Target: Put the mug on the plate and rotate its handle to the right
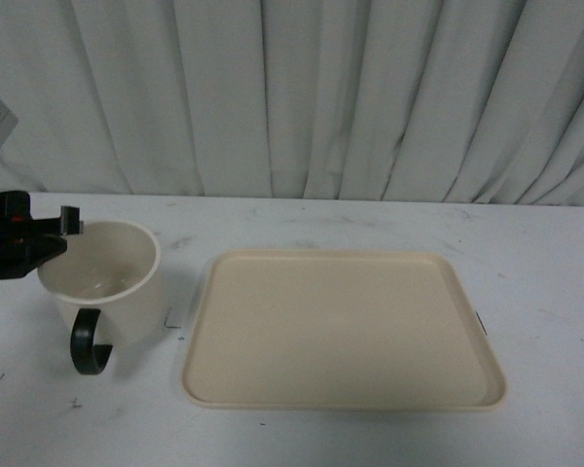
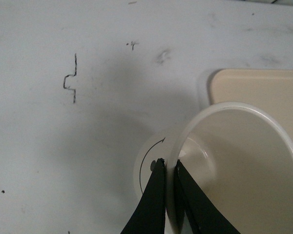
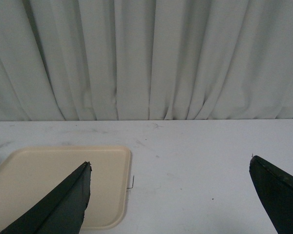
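Near the desk's [image 1: 545, 263] left edge, my left gripper [image 1: 66, 233] pinches the rim of the one mug [image 1: 107, 277], one finger inside and one outside. Its black handle [image 1: 90, 342] points at the near edge. The one plate [image 1: 341, 331] lies just beside it. My right gripper [image 3: 170, 161] is spread wide.

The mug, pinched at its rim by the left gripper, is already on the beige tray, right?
No. The mug, pinched at its rim by the left gripper, is beside the beige tray, to its left, as the front view shows.
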